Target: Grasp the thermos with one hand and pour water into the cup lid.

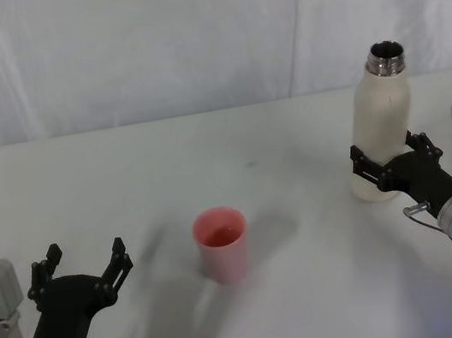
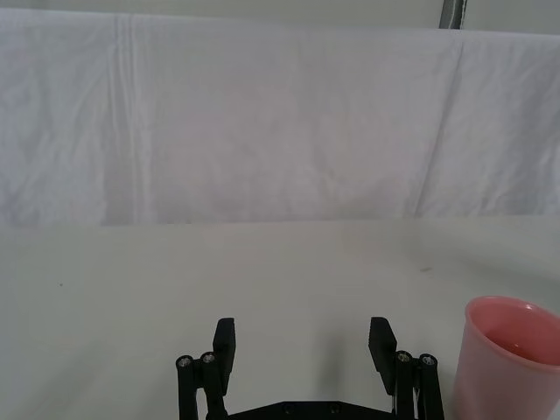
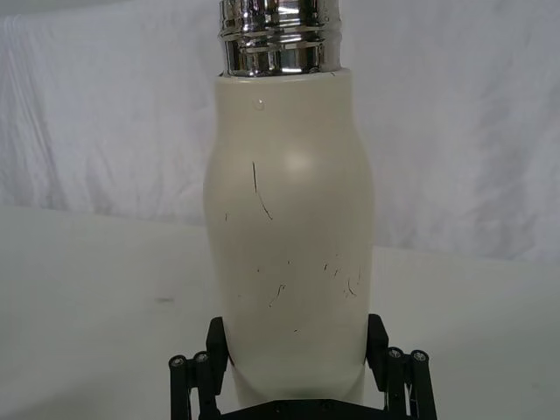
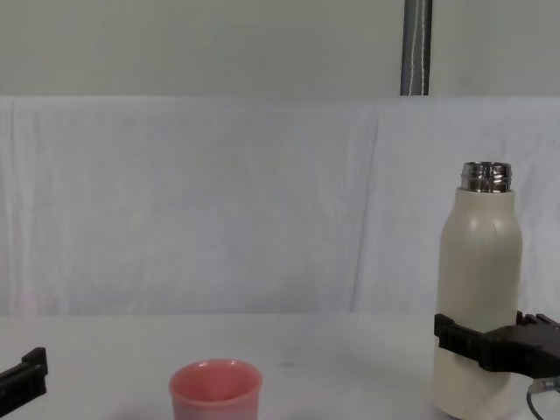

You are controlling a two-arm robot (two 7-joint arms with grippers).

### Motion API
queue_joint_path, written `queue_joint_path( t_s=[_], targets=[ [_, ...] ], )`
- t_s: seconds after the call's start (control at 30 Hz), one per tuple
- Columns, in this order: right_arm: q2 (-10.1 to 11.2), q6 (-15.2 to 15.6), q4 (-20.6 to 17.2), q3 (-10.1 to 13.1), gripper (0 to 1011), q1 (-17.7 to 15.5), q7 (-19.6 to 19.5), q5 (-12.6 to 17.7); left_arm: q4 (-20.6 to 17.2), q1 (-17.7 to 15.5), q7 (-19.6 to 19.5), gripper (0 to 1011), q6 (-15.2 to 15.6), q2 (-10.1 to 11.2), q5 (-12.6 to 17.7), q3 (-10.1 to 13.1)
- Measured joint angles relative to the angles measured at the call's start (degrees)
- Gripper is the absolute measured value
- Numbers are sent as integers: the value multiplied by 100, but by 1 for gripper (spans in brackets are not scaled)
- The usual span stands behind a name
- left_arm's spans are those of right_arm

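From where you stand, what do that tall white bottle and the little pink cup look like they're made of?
The thermos body looks like matte cream-painted metal, though it could be plastic: it shows a soft sheen and fine dark scratches. Its neck is polished steel, mirror-bright with threads. The right gripper holds it low on the body. The cup lid looks like pink plastic, smooth and slightly translucent at the rim.

The thermos (image 3: 289, 262) is matt cream with fine scratches — its neck (image 3: 278, 35) glossy steel; the cup lid (image 1: 222, 243) — smooth pink plastic.
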Motion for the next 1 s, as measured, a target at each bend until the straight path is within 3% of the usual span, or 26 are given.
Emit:
queue_joint_path(
  t_s=[1.0],
  targets=[
    [17,70,22,-9,962,50,-15,-25,0,0,0,1001,0,0,0,0]
  ],
)
